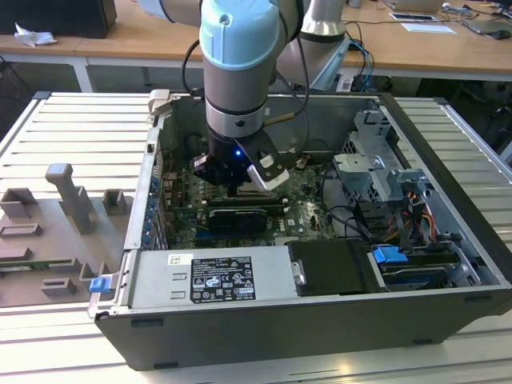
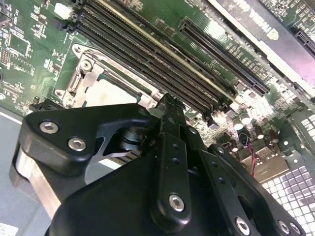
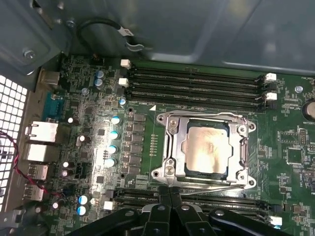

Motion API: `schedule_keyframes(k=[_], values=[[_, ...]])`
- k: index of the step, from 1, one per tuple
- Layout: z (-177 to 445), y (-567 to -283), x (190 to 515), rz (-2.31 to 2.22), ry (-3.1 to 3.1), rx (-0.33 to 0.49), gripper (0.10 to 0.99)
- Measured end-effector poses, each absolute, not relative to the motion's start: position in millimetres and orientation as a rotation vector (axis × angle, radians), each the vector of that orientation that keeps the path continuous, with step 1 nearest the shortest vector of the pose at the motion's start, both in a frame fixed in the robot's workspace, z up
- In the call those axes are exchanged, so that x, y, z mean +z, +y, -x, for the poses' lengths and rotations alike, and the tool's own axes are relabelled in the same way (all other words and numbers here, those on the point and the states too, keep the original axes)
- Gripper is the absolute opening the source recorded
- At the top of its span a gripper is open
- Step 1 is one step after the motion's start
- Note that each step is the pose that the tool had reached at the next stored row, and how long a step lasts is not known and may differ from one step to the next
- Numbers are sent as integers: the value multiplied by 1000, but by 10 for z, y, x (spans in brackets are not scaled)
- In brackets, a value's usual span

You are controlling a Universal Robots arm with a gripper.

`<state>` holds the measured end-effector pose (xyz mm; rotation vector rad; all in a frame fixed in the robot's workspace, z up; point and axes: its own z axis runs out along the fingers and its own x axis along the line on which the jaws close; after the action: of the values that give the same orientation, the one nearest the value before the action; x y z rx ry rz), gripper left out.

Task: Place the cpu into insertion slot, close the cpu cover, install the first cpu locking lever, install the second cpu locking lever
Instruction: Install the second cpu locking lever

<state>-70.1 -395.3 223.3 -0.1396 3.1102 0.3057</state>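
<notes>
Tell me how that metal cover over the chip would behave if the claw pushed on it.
The cpu cover is a thin metal frame, so probably stiff but bendable. It lies flat around the cpu, so a push likely presses it down, not sideways.

Open PC case (image 1: 448,152) sits on a slatted metal table (image 1: 72,128). Power supply (image 1: 212,276) along the near edge, drive cage (image 1: 376,172) at the exterior view's right. Grey fixture block (image 1: 68,196) outside the case. Memory slots (image 3: 194,86) and green motherboard (image 3: 88,123) in the first wrist view.

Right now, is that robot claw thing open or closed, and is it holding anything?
Gripper: shut, fingertips pressed together with nothing between them, right beside the cpu cover, which lies flat over the cpu.
</notes>
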Motion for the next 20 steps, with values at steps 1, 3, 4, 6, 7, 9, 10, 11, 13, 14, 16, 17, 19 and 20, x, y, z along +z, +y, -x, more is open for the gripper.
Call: schedule_keyframes(k=[1, 3, 4, 6, 7, 9, 10, 11, 13, 14, 16, 17, 19, 20], values=[[703, -3953, 2232, 140, 3110, 306, 106], [705, -3954, 2231, 140, 3110, 306, 106], [705, -3953, 2230, 140, 3110, 306, 106], [705, -3953, 2230, 140, 3110, 306, 106], [705, -3953, 2230, 140, 3110, 306, 106], [711, -3954, 2227, 139, 3110, 306, 106], [713, -3958, 2223, 139, 3110, 306, 106], [716, -3959, 2217, 140, 3110, 307, 106], [730, -3964, 2197, 140, 3110, 307, 106], [739, -3966, 2185, 140, 3110, 307, 106], [755, -3969, 2160, 140, 3110, 309, 106], [760, -3969, 2151, 140, 3110, 311, 106], [779, -3969, 2076, 140, 3108, 326, 106], [780, -3969, 2069, 139, 3107, 329, 106]])
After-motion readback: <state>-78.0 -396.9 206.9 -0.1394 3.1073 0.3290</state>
